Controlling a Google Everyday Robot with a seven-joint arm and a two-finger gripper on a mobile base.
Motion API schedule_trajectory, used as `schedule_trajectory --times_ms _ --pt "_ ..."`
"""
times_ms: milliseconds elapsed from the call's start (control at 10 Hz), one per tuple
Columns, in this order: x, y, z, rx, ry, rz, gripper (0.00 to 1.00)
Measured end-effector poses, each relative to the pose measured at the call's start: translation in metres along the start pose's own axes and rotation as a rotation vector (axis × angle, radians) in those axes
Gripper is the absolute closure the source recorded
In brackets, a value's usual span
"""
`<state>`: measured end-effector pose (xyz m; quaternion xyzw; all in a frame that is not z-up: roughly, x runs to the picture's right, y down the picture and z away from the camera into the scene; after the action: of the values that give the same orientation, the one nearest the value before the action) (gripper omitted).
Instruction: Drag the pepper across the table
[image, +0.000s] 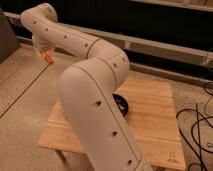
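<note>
One low table (150, 107) is sitting on a speckled floor (22, 82), its light plank top catching warm light, with a dark wall (150, 25) and a pale rail (165, 47) running behind it. Black cables (197, 125) are lying on the floor off the table's right end. A dark bowl (121, 104) is peeking out on the tabletop, mostly hidden behind the big cream arm (95, 100) that's filling the middle of the shot. The arm is bending up and back toward the upper left, and the gripper (44, 54) is hanging there beyond the table's far-left corner, over the floor. The pepper (48, 58) is showing as a small orange-red bit right at the gripper's tip, up in the air and well clear of the tabletop. Looks like the fingers are pinching it.
</note>
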<state>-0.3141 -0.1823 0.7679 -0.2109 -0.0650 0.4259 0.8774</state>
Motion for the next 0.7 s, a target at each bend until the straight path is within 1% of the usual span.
schedule_trajectory --times_ms 500,600,700 --pt "-0.0002 0.0 0.0001 -0.001 0.0 0.001 1.0" --pt "-0.0013 -0.0008 0.0001 0.0 0.001 -0.005 1.0" --pt "-0.0085 0.004 -0.0012 0.006 -0.001 -0.028 1.0"
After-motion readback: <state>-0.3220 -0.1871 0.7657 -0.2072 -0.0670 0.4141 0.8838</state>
